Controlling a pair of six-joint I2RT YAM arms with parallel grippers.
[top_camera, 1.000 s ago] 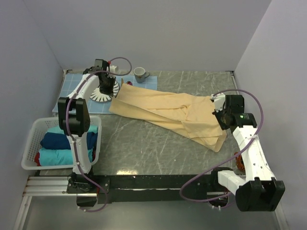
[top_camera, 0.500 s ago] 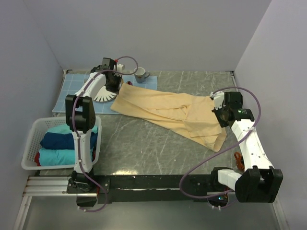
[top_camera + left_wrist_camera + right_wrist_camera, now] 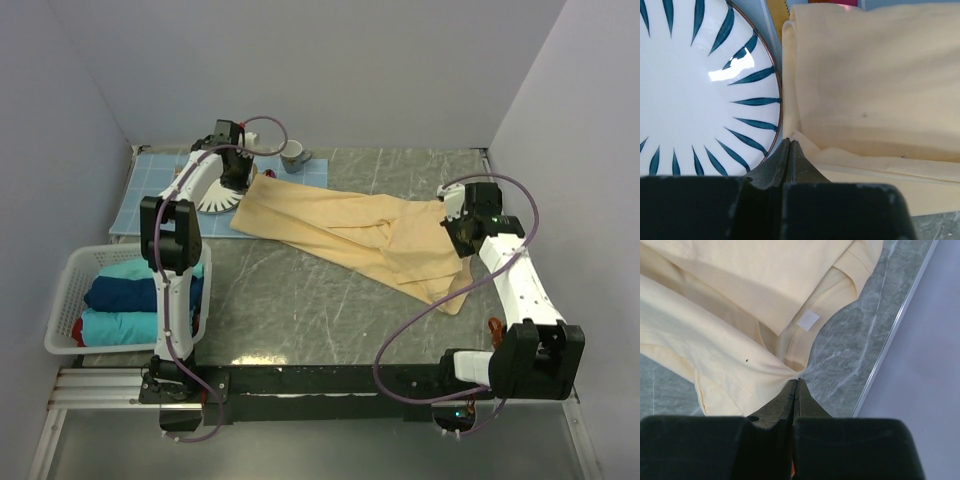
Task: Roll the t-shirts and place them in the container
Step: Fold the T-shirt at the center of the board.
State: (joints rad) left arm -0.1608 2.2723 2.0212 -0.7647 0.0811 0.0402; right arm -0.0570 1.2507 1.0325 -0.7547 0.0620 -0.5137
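Observation:
A large pale yellow-cream t-shirt [image 3: 340, 230] lies folded lengthwise across the table, running from far left to near right. My left gripper [image 3: 240, 172] is at its far-left end, beside the plate. In the left wrist view the jaws [image 3: 790, 143] are shut and empty, at a corner of the shirt [image 3: 865, 90]. My right gripper [image 3: 455, 226] is at the shirt's right end. In the right wrist view its jaws [image 3: 797, 381] are shut on gathered cloth of the shirt [image 3: 715, 340], just below the neck opening and the white label [image 3: 808, 320].
A white plate with blue streaks [image 3: 212, 198] sits on a blue mat [image 3: 150, 185], touching the shirt's left end; it also shows in the left wrist view [image 3: 700, 90]. A grey mug [image 3: 293, 154] stands behind. A white basket [image 3: 62, 300] with folded blue and teal cloth is at the left. Walls close in on both sides.
My left gripper moved right from over the plate to the shirt's corner. My right gripper moved farther back, pulling the shirt's right end with it.

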